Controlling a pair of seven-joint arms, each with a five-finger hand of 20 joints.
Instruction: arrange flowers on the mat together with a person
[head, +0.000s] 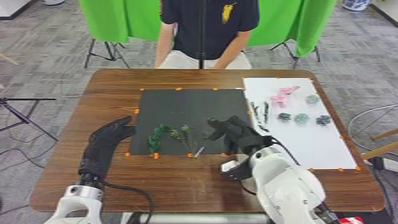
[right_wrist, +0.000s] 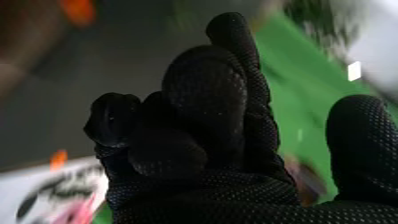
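Head view: bright, even indoor light, source can't be told, soft shading on the white right arm (head: 289, 182), white sheet (head: 311, 142) the brightest area, brown worktop (head: 111, 100) mid-toned. Right wrist view: darker, fingers (right_wrist: 204, 82) near-black with faint light on the glove texture, green cloth (right_wrist: 293, 85) moderately lit, small bright white patch (right_wrist: 354, 71) glaring. Everything behind the fingers there is heavily blurred, the fingers clearer.

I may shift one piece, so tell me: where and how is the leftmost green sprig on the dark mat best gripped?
Probably pinch the green sprig mid-length from above, thumb and fingers across its width, coming from its left: it lies long and narrow, running roughly away from the robot, with other sprigs close on its right.
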